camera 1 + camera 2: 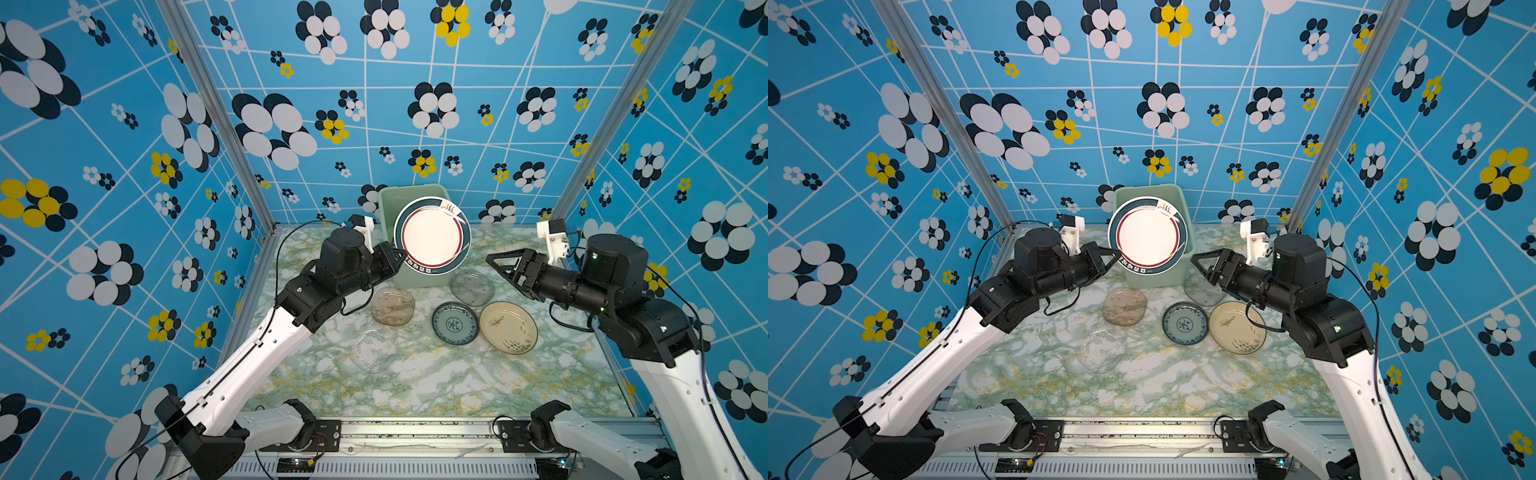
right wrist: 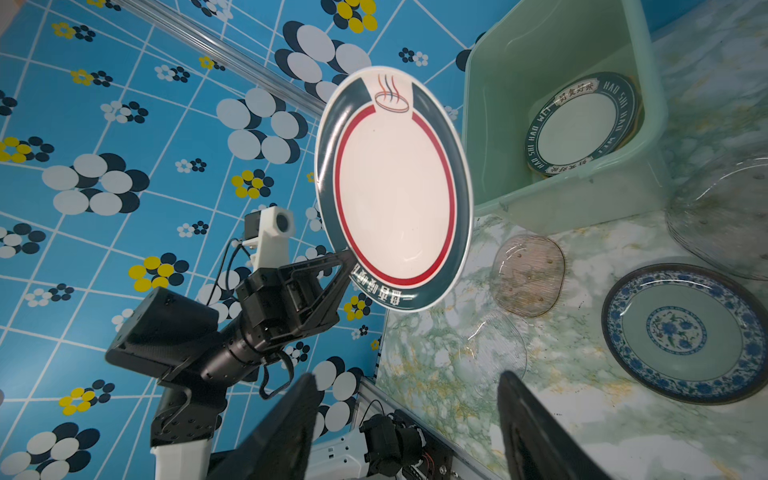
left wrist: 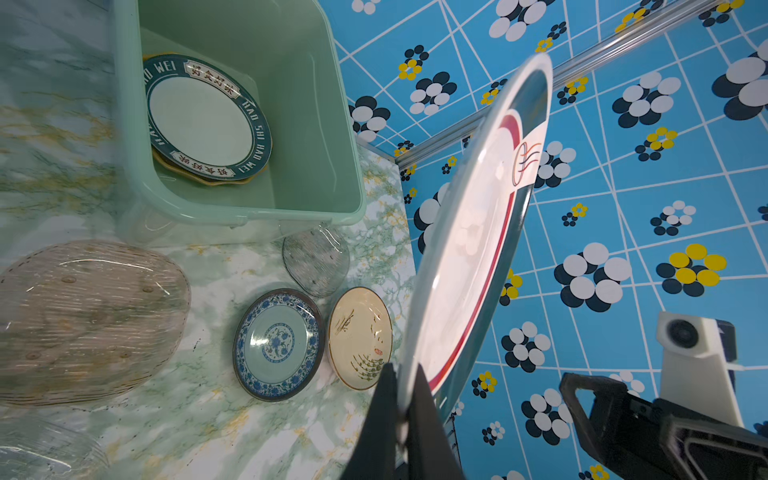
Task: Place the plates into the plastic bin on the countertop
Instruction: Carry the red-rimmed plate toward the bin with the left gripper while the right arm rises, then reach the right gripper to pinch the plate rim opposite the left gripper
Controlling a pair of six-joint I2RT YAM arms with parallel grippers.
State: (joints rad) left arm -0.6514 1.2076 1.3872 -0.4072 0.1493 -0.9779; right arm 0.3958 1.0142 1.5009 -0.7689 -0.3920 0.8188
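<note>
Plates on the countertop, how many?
5, in front of the bin: brown glass and grey glass nearest it, blue-patterned and cream side by side, clear frontmost. None seems hidden.

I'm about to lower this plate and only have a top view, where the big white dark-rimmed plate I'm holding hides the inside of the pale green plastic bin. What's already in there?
Observer: The left wrist view shows a white plate with a dark lettered rim lying on a yellow plate at the bottom of the pale green plastic bin.
Operator: Is the held plate pinched properly?
Observer: That view shows the left gripper shut on the rim of the large white plate with dark green and red rings.
Operator: And the right gripper?
Observer: Its wrist view shows the right gripper open, nothing between the jaws.
</note>
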